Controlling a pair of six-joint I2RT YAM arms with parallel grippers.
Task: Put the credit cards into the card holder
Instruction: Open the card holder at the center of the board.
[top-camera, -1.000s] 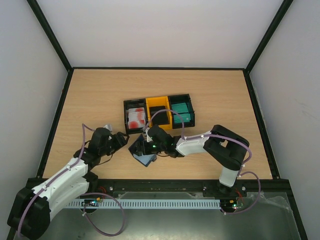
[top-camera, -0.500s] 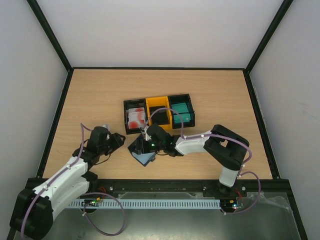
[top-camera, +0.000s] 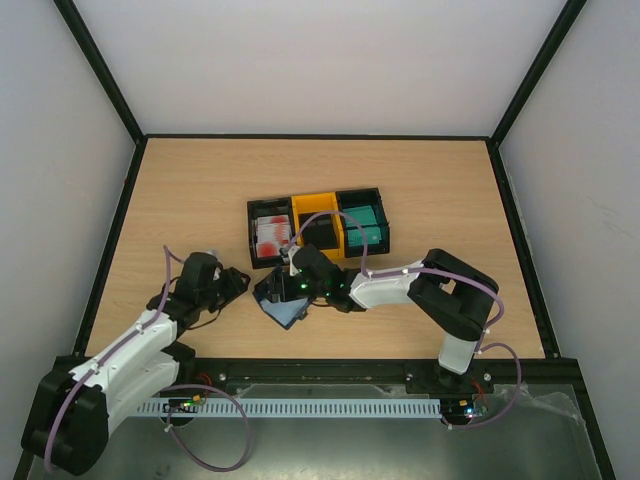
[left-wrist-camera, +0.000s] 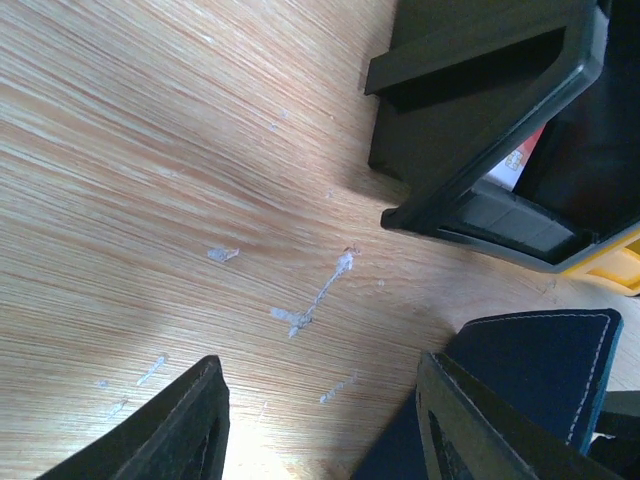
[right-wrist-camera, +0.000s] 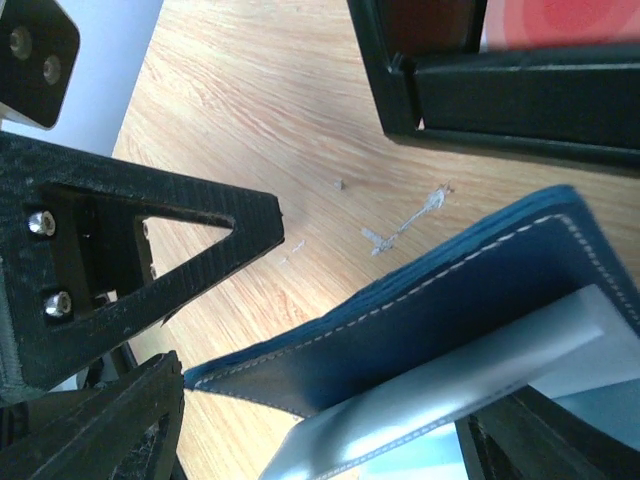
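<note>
Left gripper (top-camera: 238, 281) hangs over bare desk (top-camera: 200, 190), jaws parted, empty. At its 3 o'clock the card holder (top-camera: 289, 314) lies between the right gripper's (right-wrist-camera: 330, 430) wide jaws; whether they pinch it, I can't tell. Credit cards (top-camera: 271, 233) sit at its 12 o'clock.

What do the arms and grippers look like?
Both the left arm and right arm have white link shells, black joints and bases, and thin purple cables looping outside. A green light sits on the right wrist. The left gripper and right gripper are black, two-fingered, with layered printed plastic.
</note>
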